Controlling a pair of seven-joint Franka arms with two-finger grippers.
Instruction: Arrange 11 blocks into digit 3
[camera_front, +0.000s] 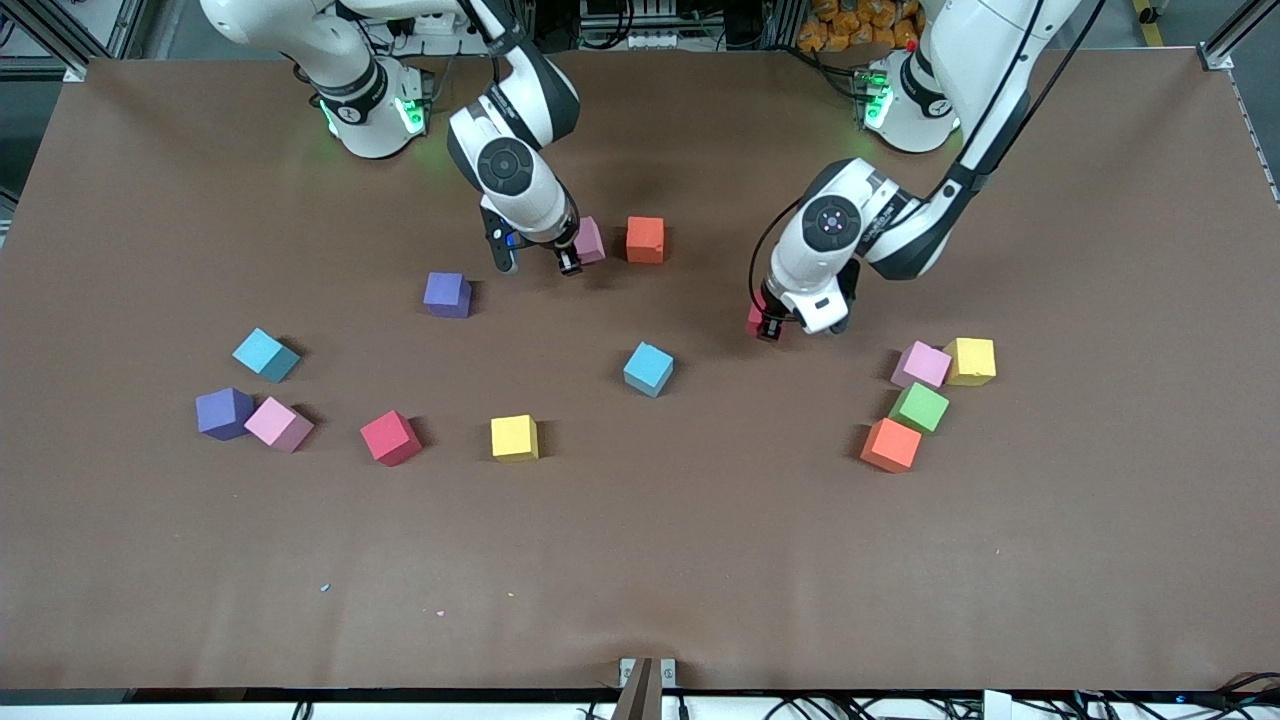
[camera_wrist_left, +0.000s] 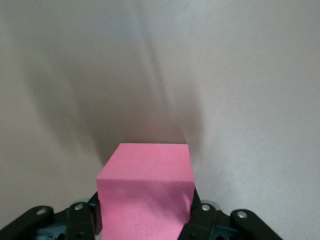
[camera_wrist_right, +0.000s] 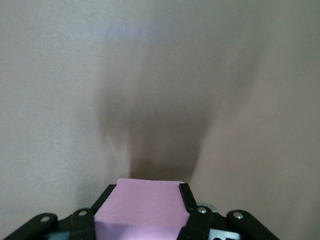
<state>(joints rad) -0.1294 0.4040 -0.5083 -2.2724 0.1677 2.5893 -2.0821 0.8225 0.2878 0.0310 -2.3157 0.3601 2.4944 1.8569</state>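
**Two Blocks Gripped, the Rest Scattered**

Holding a hot-pink block (camera_wrist_left: 145, 192) between its fingers, the left gripper (camera_front: 768, 328) sits low over the table (camera_front: 640, 560) toward the left arm's end; in the front view only a sliver of that block shows beside the gripper. The right gripper (camera_front: 570, 262) pinches a pale pink block (camera_wrist_right: 140, 207) low at the table, just beside an orange block (camera_front: 645, 240) that lies near the robots' bases.

No figure of a 3 has been formed; the other blocks lie loose. Toward the left arm's end four sit in a tight cluster: a pink block (camera_front: 921, 364) touching a yellow block (camera_front: 971, 361), with a green block (camera_front: 920, 407) and a second orange block (camera_front: 890, 445) nearer the front camera. Near the middle lies a light blue block (camera_front: 648, 369), and nearer the camera than it a second yellow block (camera_front: 514, 438) and a red block (camera_front: 390, 438). Toward the right arm's end a purple block (camera_front: 447, 295) sits alone, another light blue block (camera_front: 265, 355) lies farther out, and a second purple block (camera_front: 224, 413) touches another pink block (camera_front: 279, 424).
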